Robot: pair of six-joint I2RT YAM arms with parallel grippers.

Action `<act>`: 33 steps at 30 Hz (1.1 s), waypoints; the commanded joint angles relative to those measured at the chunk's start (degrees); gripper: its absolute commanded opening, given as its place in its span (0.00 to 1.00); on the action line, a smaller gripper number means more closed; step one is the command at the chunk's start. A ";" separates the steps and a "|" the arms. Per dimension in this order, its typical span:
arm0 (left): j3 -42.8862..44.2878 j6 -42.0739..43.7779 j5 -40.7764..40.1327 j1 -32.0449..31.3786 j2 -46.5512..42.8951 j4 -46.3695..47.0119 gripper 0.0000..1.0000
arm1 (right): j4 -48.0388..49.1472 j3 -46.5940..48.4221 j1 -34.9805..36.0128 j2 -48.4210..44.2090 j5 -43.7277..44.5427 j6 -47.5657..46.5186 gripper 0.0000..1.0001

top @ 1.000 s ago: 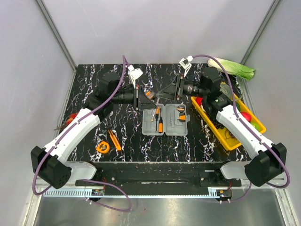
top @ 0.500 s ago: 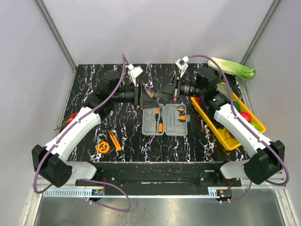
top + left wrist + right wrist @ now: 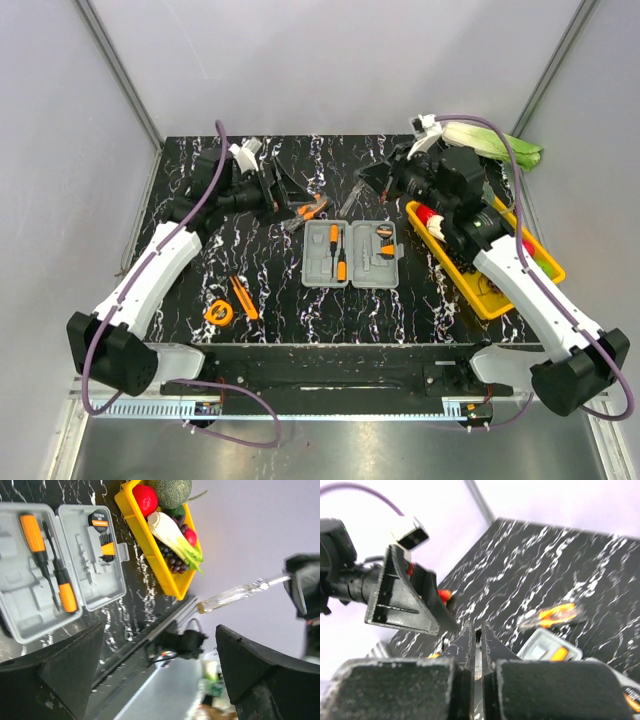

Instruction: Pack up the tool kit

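Grey case (image 3: 350, 256) open at table centre, orange drivers (image 3: 66, 596) inside, black roll (image 3: 99, 521) label unreadable; left gripper (image 3: 283, 187) spread wide, empty, at its 11 o'clock; right gripper (image 3: 476, 630) at 1 o'clock clamped on clear-handled screwdriver (image 3: 235, 594).

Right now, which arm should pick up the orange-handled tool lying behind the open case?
Left. The left gripper is open, empty and nearest the orange-handled tool; the right gripper is shut on a clear-handled screwdriver.

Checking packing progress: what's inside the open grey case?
Two screwdrivers in the case's left half; black roll and bit set in the right. Other slots look empty; from above nothing covers them.
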 commanded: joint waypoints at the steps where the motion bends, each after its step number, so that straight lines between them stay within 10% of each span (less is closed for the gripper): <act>1: -1.73 -22.70 3.50 1.05 1.15 6.60 0.95 | 12.66 -2.62 0.58 -4.54 12.65 -2.38 0.00; 5: -5.01 -33.81 1.05 1.04 0.18 32.44 0.97 | 18.83 -4.65 0.58 -4.89 18.72 6.03 0.00; 13: -0.16 -11.87 2.87 -1.59 -0.52 46.79 0.98 | 8.65 2.46 0.40 -1.03 22.70 28.29 0.00; 23: 6.51 24.61 12.90 -0.98 -5.44 19.15 0.98 | -9.53 23.99 -0.12 9.34 -4.53 26.81 0.00; 33: 9.32 21.56 20.19 -0.98 -4.22 18.43 0.96 | -18.43 29.02 -0.12 14.71 -24.93 16.18 0.00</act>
